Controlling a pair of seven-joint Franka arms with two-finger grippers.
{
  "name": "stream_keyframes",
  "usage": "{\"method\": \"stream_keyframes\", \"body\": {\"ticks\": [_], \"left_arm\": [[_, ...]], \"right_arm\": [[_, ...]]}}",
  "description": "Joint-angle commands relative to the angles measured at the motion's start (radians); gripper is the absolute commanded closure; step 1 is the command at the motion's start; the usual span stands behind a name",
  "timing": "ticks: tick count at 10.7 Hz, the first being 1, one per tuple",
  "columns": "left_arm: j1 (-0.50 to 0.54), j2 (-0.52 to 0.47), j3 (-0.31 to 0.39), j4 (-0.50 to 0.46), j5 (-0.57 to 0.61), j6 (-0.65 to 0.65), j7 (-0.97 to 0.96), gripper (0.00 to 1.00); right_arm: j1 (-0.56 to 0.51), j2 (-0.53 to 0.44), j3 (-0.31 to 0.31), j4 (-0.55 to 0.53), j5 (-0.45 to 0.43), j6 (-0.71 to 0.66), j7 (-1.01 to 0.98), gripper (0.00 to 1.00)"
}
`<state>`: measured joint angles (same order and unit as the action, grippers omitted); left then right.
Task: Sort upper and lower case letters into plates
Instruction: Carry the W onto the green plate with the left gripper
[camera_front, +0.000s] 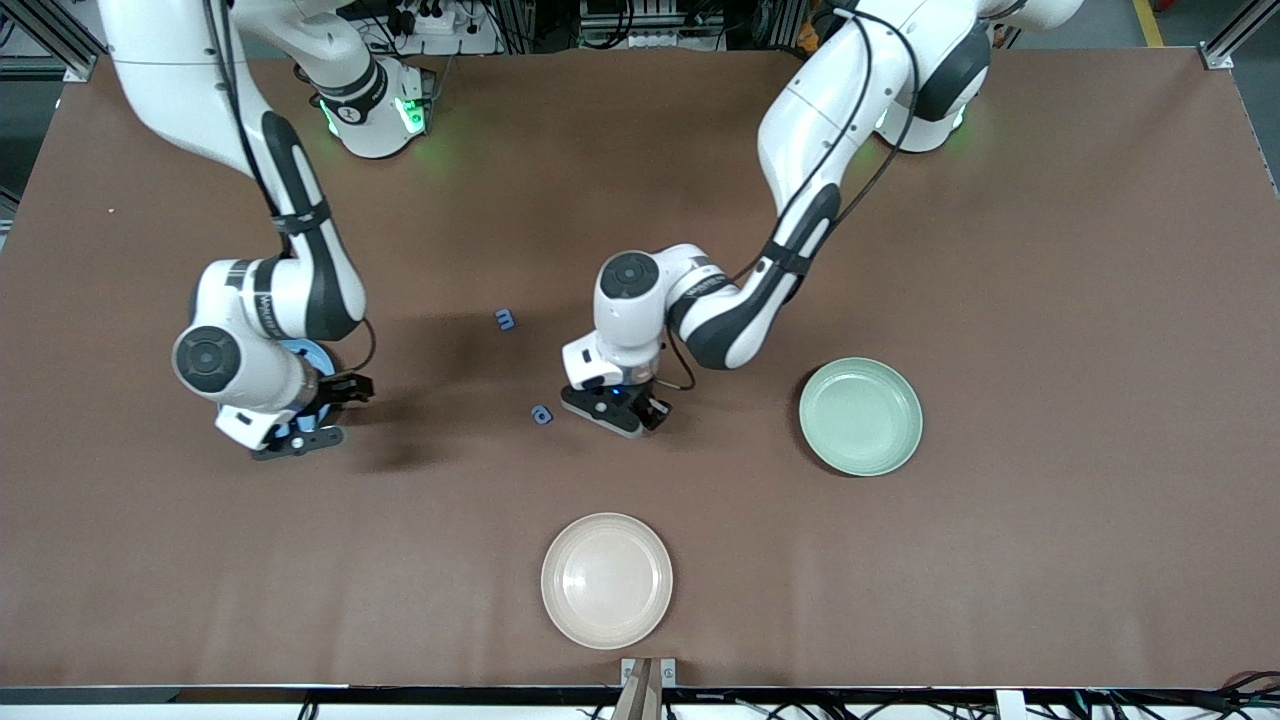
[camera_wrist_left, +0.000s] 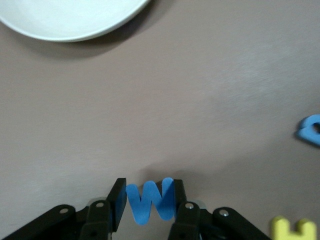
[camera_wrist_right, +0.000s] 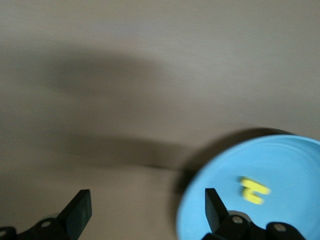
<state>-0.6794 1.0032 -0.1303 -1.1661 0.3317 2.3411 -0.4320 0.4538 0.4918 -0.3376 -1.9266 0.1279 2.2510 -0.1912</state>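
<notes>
Currently the left gripper (camera_wrist_left: 150, 205), low over mid-table, is clamped on a blue foam "W" (camera_wrist_left: 149, 202), pinched flat between both fingers. The right gripper (camera_wrist_right: 145, 210) hangs with jaws spread wide and empty at the rim of the blue plate (camera_wrist_right: 280, 170), toward the right arm's end; that arm is moving. To do this step well, I judge: lift straight before travelling so the W clears the blue "a" (camera_front: 542, 414) lying just beside, keep the grip square so the thin foam doesn't twist, then release low over the chosen plate. Mint green plate (camera_front: 861, 416) sits toward the left arm's end, empty. Cream plate (camera_front: 607, 580), nearest the front camera, is also empty. Blue "m" (camera_front: 506, 319) remains loose. View differences: only the left wrist shows the held letter and a yellow letter (camera_wrist_left: 293, 228) near the gripper; only the right wrist shows a yellow letter (camera_wrist_right: 253, 190) already in the blue plate, which the front view mostly hides under the arm.
</notes>
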Motion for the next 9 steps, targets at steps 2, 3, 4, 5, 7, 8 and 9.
{"method": "stream_keyframes", "body": {"ticks": [2, 3, 4, 5, 7, 8, 9], "left_arm": [[0.056, -0.109, -0.006, -0.032, -0.056, -0.194, 0.215, 0.69], [0.107, -0.144, -0.002, -0.037, -0.077, -0.257, 0.333, 0.69], [0.135, -0.168, 0.008, -0.047, -0.103, -0.313, 0.461, 0.67], [0.179, -0.188, 0.014, -0.056, -0.108, -0.368, 0.566, 0.64], [0.260, -0.256, 0.018, -0.156, -0.102, -0.394, 0.724, 0.63], [0.317, -0.291, 0.037, -0.225, -0.108, -0.379, 0.827, 0.63], [0.355, -0.311, 0.038, -0.268, -0.108, -0.372, 0.895, 0.59]], "right_arm": [[0.141, -0.044, -0.003, -0.018, 0.067, -0.011, 0.026, 0.00], [0.188, -0.055, -0.004, -0.032, 0.105, -0.008, 0.027, 0.00], [0.242, -0.070, -0.006, -0.063, 0.114, 0.011, 0.062, 0.00], [0.284, -0.096, -0.006, -0.101, 0.114, 0.045, 0.114, 0.00], [0.328, -0.128, -0.004, -0.167, 0.125, 0.103, 0.177, 0.00], [0.345, -0.131, -0.003, -0.236, 0.131, 0.195, 0.177, 0.00], [0.402, -0.142, -0.004, -0.289, 0.131, 0.272, 0.173, 0.00]]}}
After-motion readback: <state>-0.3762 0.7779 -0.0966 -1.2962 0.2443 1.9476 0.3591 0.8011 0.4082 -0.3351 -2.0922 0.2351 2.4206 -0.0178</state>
